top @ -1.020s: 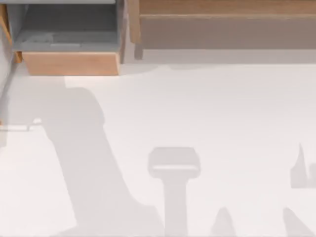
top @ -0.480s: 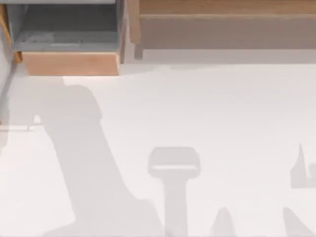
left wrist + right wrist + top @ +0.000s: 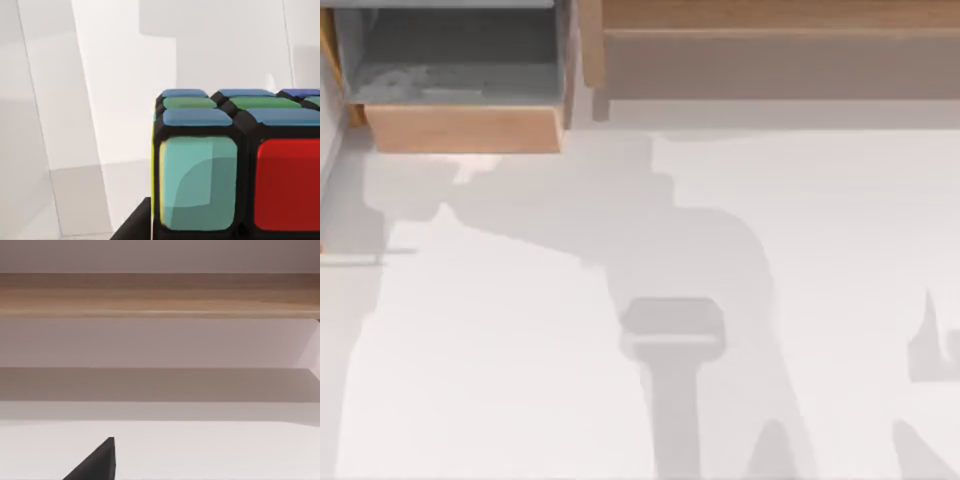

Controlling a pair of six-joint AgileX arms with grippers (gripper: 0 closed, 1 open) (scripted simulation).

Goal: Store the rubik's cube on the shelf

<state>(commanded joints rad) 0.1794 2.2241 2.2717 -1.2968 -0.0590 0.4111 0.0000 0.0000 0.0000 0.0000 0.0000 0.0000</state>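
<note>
1. Black-gridded rubik's cube (image 3: 240,165) sits very close in the left wrist view, w/ red, pale teal, blue and green stickers showing and a thin yellow edge on one side.
2. A dark sliver of the left claw (image 3: 132,225) pokes in right beside the cube's lower corner, apparently touching it; the fingers themselves are out of sight, so can't tell if the claw is open, closed or clamped on the cube.
3. Behind the cube in that view: pale white surfaces w/ soft grey shadow bands, nothing else to make out.
4. Top view: white worktop (image 3: 840,220) crossed by broad grey arm shadows, one running from the lower middle up toward the box at upper left.
5. The shelf (image 3: 770,45), a long light-brown ledge w/ a plain tan front board, spans the upper right of the top view; its visible part is bare.
6. Just left of it sits a wooden box (image 3: 460,125) w/ grey lining, its open compartment facing the camera.
7. Right wrist view: shelf's wood edge runs straight across, w/ shaded board below and worktop in front.
8. One dark fingertip of the right claw (image 3: 97,462) shows at the frame's edge, over the worktop and well apart from the shelf; can't tell its state either.
</note>
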